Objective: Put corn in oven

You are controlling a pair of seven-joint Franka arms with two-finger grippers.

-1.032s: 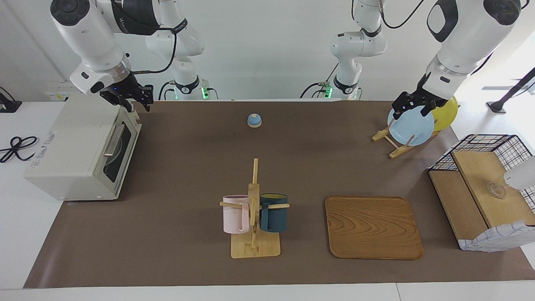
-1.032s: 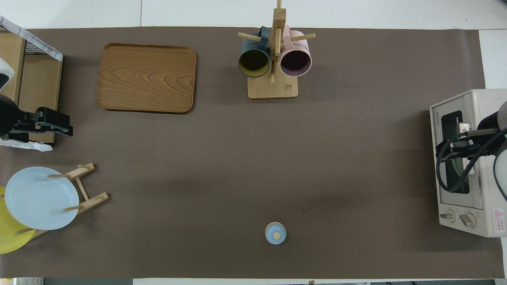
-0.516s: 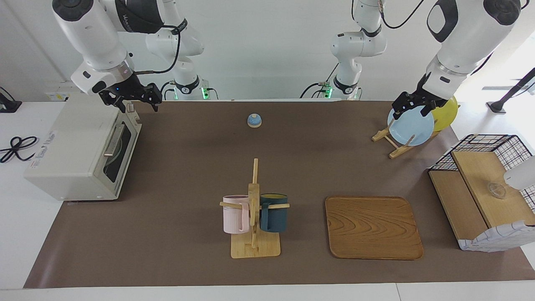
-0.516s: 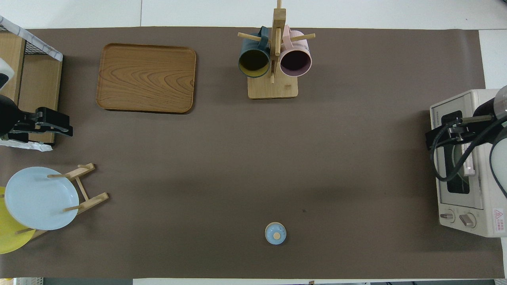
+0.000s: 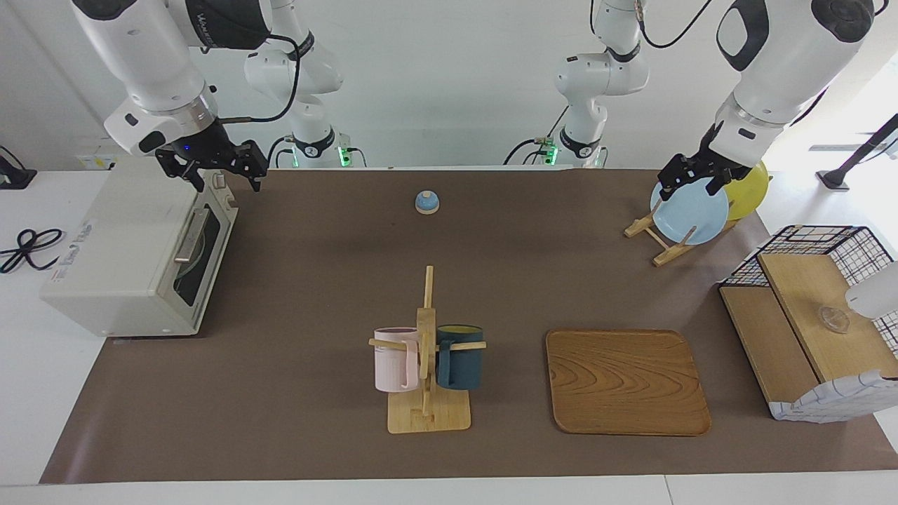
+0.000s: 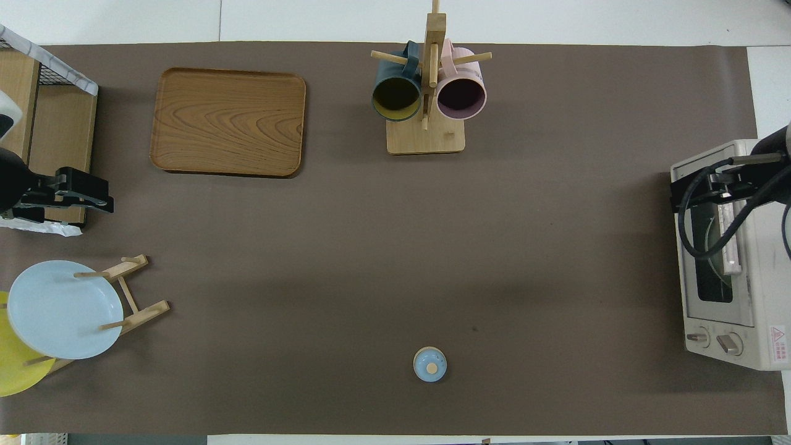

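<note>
Cream-white oven (image 5: 133,252) at right arm's table end; door shut.

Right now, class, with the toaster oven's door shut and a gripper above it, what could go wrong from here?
1. The toaster oven is closed; pulling its bar handle with the right gripper might drag the whole box instead.
2. No corn shows in either view, so there may be nothing to load.
3. The left gripper hangs near the blue plate; a careless move could knock it.
</note>
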